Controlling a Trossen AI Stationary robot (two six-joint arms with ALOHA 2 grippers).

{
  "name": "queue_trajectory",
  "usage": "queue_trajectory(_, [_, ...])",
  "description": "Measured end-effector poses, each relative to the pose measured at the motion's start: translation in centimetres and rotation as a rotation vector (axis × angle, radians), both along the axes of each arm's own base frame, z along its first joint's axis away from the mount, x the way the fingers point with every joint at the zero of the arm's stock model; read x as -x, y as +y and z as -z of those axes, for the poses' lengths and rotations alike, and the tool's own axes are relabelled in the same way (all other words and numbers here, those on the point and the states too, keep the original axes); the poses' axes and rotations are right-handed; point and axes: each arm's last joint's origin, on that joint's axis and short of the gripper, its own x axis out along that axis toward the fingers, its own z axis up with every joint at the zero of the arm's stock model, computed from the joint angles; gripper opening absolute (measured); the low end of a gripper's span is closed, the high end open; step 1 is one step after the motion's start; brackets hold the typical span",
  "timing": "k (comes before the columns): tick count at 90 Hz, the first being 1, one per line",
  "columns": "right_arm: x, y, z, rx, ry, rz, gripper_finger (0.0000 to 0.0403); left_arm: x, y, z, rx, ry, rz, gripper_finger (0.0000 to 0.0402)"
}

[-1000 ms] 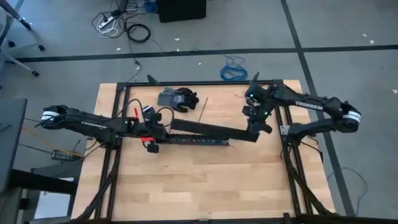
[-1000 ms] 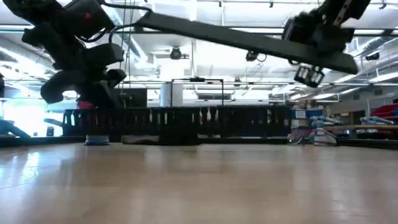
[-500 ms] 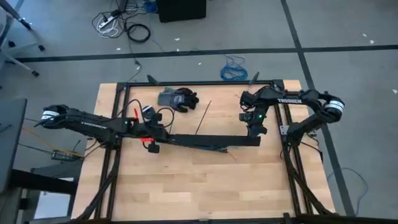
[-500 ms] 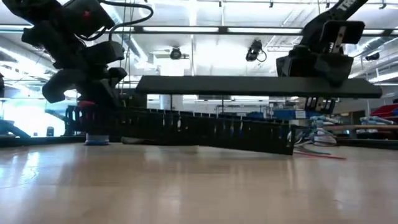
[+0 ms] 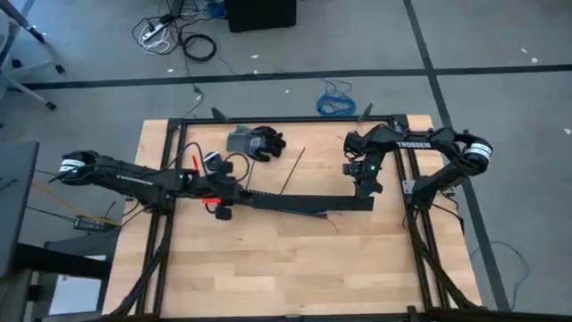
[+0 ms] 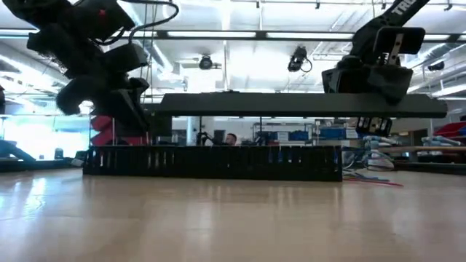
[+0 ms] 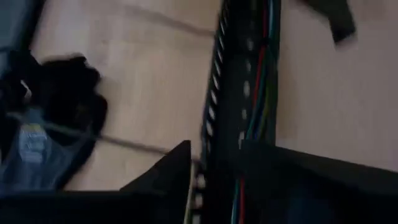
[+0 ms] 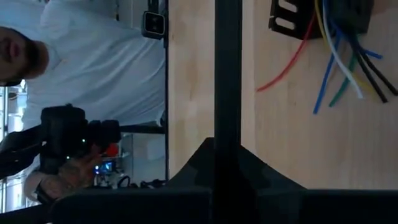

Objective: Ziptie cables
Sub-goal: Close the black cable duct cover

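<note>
Cable duct on the worktop (image 5: 268, 259), its lid raised above it.

The right gripper (image 5: 365, 186), on an arm lettered TROSSEN, has its jaws clamped on the flat black lid (image 6: 302, 105). The left gripper (image 5: 221, 200) is open over the slotted duct (image 6: 211, 161) at its other end. The cables (image 8: 345, 59) lie inside it, their ends spilling out by the right gripper.

Left arm (image 5: 134, 176): slim dark links, white lettering along the forearm, a white-ringed joint at the shoulder end.
Left wrist: looped thin black cords and red plastic parts (image 5: 211, 202) by the left gripper (image 5: 223, 207).
Right arm (image 5: 420, 143): dark links, white "TROSSEN" lettering, white-banded joint (image 5: 481, 152) at the elbow.
Right wrist: small green light (image 5: 372, 166) above the right gripper (image 5: 366, 190).
Low view: bulky matte-black housings, glossy black cable loop (image 6: 149, 9).
</note>
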Motion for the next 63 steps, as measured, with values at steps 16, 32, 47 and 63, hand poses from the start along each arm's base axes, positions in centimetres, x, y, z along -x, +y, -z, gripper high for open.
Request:
queue_trajectory(16, [-0.4, -0.2, 0.0, 0.021, -0.033, 0.006, 0.0012, -0.9, 0.0, -1.1, 0.096, -0.167, -0.014, 0.0177])
queue_trajectory(32, [-0.5, -0.3, 0.1, 0.040, -0.035, 0.014, 0.0012, -0.4, 0.8, -0.6, 0.358, -0.094, -0.154, 0.0184])
queue_trajectory(47, [-0.2, -0.9, 0.2, 0.117, -0.031, 0.009, 0.0012, 0.0, 1.2, -0.2, 0.477, -0.042, -0.177, 0.0184])
queue_trajectory(63, [0.1, -1.6, 0.2, 0.129, -0.035, 0.037, 0.0012, -0.3, 1.8, -1.1, 0.629, -0.130, -0.210, 0.0184])
